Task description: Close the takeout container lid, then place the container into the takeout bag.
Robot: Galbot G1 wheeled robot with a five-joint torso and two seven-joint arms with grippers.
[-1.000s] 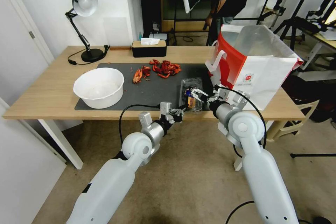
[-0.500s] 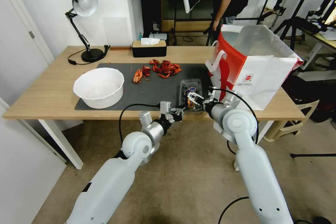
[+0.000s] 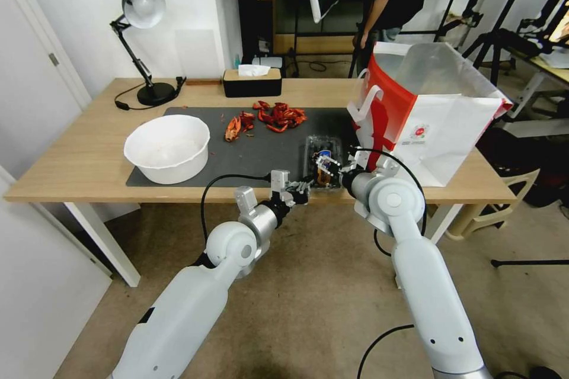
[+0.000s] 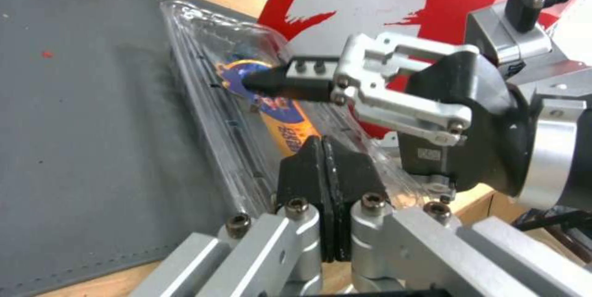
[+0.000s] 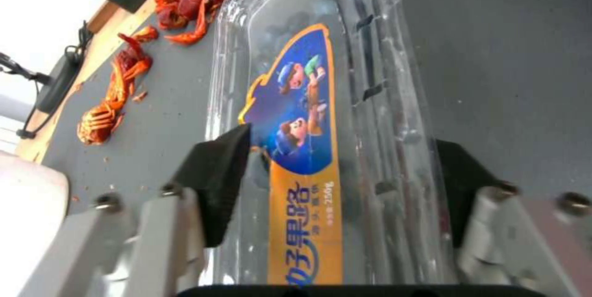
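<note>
Right end effector [image 3: 329,164] over the near end of the container [image 3: 323,160], fingers [image 5: 212,181] spread apart, one over the lid at the label, the other at a long side of the box, not clamped. Left end effector [image 3: 302,187] at the table's [image 3: 89,160] near edge, just beside the container's near corner, pads [image 4: 323,172] pressed together on nothing.

Container: small clear clamshell, lid [image 5: 296,116] down on top, so closed or nearly so; whether latched, cannot tell. Ribbed clear walls, dark contents dimly seen through the plastic. On the lid a long label [image 5: 302,158], blue with cartoon figures at the far part, orange with dark blue lettering at the near part. Lying flat on the dark mat [image 3: 255,148], near the mat's right front corner. Long axis running from the table's near edge toward its far side, label running the same way.

Bag [image 3: 427,112] upright and open on the table just right of the container, red side panel facing it, silvery lining inside. Farther left on the mat, red crayfish shells [image 3: 267,117] and a white bowl [image 3: 168,148].
</note>
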